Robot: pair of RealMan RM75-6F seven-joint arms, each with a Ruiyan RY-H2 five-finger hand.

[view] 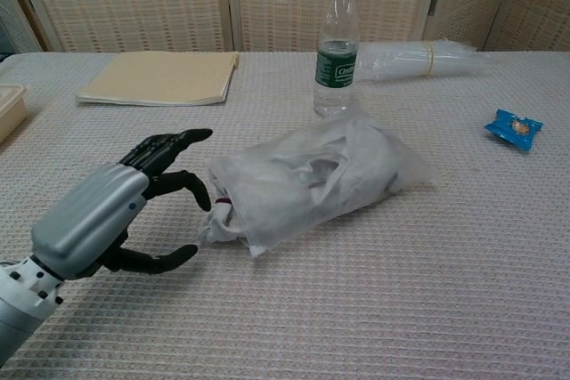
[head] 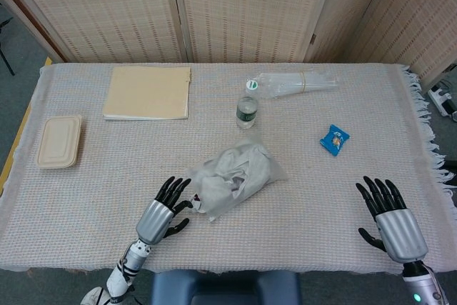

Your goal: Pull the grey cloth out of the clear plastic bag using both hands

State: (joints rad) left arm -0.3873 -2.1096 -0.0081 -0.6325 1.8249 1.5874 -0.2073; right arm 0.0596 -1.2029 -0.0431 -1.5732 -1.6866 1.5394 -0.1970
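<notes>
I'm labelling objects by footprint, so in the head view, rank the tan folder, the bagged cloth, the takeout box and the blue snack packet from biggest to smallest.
1. tan folder
2. clear plastic bag with the grey cloth
3. takeout box
4. blue snack packet

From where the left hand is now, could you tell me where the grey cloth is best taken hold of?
Take the bunched end of the grey cloth that pokes out of the clear plastic bag at its near-left mouth. The left hand is open right beside it, so coming in from the left looks best. The rest of the cloth is covered by plastic.
</notes>
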